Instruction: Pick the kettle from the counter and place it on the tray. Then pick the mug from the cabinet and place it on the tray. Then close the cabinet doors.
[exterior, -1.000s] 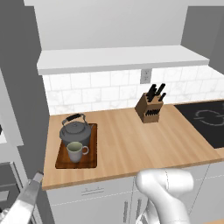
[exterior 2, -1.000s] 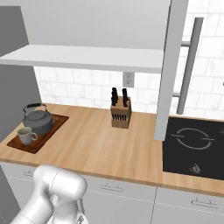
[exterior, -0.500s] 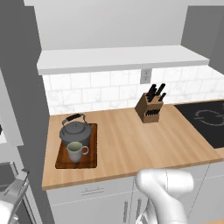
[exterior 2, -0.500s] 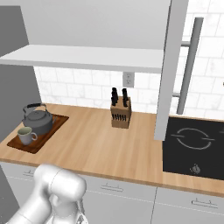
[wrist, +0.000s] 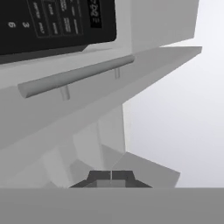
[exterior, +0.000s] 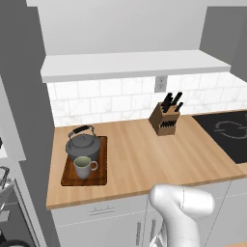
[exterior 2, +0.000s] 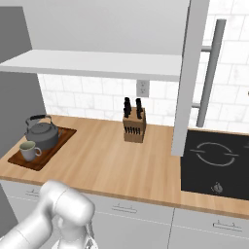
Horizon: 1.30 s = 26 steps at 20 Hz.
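Kettle (exterior: 83, 145), squat, round and dark grey with an arched handle that is black in the middle, sits on the back half of a dark brown wooden tray (exterior: 99, 178) with a low raised rim. Just in front of the kettle on the same tray stands a small grey-green mug (exterior: 83, 167) with a pale rim, its handle pointing toward the right. The tray lies near the left end of a light wooden butcher-block countertop (exterior: 144, 157), close to the front edge. Farther right, well apart from the tray, a wooden knife block (exterior: 164, 119) with black handles stands near the white tiled wall. A black glass hob (exterior 2: 214, 163) is set into the right end of the countertop. Above, a flat white shelf (exterior: 130, 65) runs along the wall, and in the right base view a light grey door panel (exterior 2: 187, 73) with a long metal bar handle (exterior 2: 210, 73) stands open. In the hand view the gripper (wrist: 111, 176) has its two dark fingertips pressed together with nothing between them, facing smooth grey panels and another round bar handle (wrist: 74, 78).
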Tool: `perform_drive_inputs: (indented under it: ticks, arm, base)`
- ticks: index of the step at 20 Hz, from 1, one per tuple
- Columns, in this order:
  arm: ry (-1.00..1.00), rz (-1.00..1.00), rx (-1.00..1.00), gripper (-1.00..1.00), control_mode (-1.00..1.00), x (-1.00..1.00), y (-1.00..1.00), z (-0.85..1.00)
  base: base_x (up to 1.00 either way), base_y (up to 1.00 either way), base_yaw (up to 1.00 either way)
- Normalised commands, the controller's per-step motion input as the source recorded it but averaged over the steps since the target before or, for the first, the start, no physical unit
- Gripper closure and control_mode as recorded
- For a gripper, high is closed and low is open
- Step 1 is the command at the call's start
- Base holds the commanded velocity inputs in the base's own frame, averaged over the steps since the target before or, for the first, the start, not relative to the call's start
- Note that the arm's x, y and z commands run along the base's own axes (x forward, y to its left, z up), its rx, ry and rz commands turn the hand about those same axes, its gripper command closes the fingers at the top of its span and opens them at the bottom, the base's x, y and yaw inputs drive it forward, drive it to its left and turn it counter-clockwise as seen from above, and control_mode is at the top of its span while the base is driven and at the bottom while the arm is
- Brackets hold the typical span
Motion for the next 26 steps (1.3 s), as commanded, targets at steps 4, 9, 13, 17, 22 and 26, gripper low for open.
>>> perform_drive_inputs:
  ticks: [4, 9, 13, 17, 22, 26]
  arm:
    - [0.02, 0.0, 0.0, 1.0, -1.0, 0.18, 0.13, 0.2]
    - [0.08, 0.0, 0.0, 1.0, -1.0, 0.45, 0.09, 0.01]
    - [0.02, 0.0, 0.0, 1.0, -1.0, 0.38, 0.07, 0.0]
    - [0.03, 0.0, 0.0, 1.0, -1.0, 0.41, 0.06, -0.01]
    - [0.04, 0.0, 0.0, 1.0, -1.0, 0.42, 0.01, -0.11]
    - [0.0, 0.0, 0.0, 1.0, -1.0, 0.24, 0.0, -0.02]
  base:
    - [0.0, 0.0, 0.0]
    - [0.0, 0.0, 0.0]
    - [0.0, 0.0, 0.0]
    - [0.0, 0.0, 0.0]
    - [0.0, 0.0, 0.0]
    - [0.0, 0.0, 0.0]
